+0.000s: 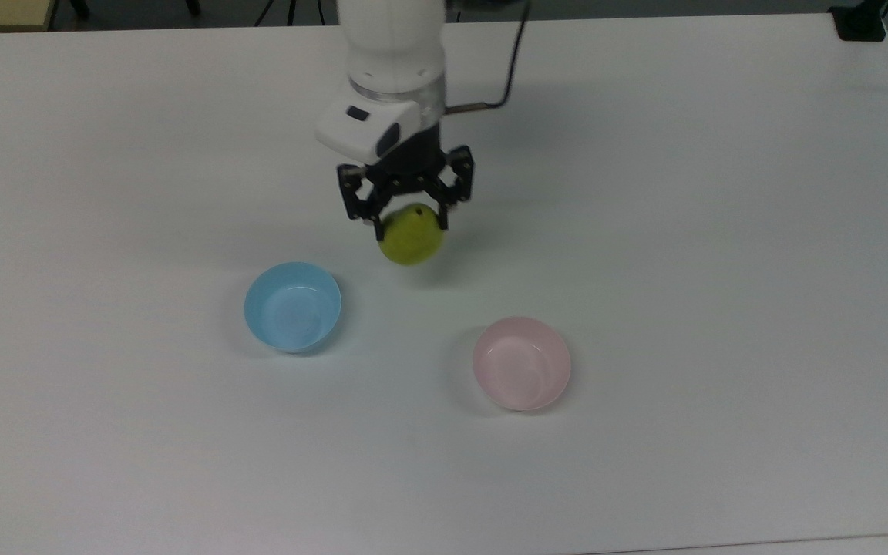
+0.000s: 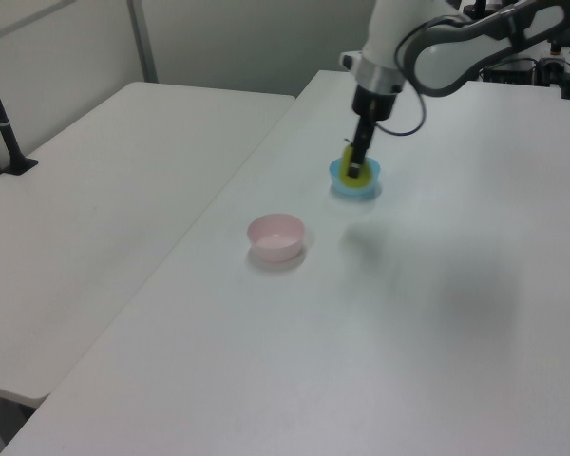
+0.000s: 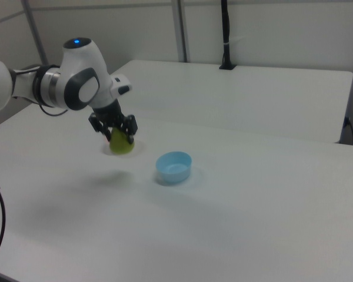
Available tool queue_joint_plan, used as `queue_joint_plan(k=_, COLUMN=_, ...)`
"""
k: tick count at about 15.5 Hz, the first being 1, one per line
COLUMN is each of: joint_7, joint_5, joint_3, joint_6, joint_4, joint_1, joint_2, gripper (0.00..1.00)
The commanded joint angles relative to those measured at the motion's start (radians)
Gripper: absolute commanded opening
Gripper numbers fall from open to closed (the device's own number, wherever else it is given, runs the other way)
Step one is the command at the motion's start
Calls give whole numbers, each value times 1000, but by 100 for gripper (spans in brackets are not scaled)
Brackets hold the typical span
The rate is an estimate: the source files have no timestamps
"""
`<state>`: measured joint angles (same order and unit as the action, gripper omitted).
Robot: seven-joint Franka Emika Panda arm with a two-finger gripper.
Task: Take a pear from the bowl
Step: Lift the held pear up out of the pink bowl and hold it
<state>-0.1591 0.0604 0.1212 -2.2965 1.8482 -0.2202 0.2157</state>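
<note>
White table (image 1: 721, 231) — pink bowl (image 1: 522, 363), blue bowl (image 1: 292, 307) resting on it, apart.
</note>
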Motion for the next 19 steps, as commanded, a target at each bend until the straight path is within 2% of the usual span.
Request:
queue_joint_plan(k=1, joint_7=-94, joint_5=-10, joint_3=-38, joint_6=15, joint_4=135, joint_1=67, joint_2=-59, gripper=39)
queue_joint_plan(k=7, joint_7=-123, joint_5=-79, joint_3=-37, joint_6=66, joint_4=134, joint_1=91, joint_2=0, gripper=40)
queue_joint_plan(k=9, joint_7=-137, joint_5=-96, joint_3=-37, joint_6=69, joint_4=135, joint_1=97, joint_2=11, gripper=44)
queue_joint_plan(k=10, joint_7=-149, joint_5=-97, joint_3=-35, joint_6=72, joint_4=135, joint_1=101, joint_2=16, gripper=48)
queue_joint_plan(k=14, joint_7=-160, joint_5=-99, joint_3=-28, joint_6=101, joint_4=131, joint_1=102, joint_2=19, gripper=93)
queue_joint_plan(k=15, joint_7=-160, joint_5=-100, joint_3=-26, joint_6=126, joint_4=126, joint_1=102, joint_2=16, gripper=100)
queue_joint_plan(k=17, joint_7=-157, joint_5=-100, joint_3=-25, joint_6=181, joint_4=111, joint_1=102, joint_2=5, gripper=100)
queue_joint_plan(k=19, joint_7=-143, joint_5=-100, joint_3=-23, joint_6=263, joint_4=45, joint_1=104, joint_2=-13, gripper=100)
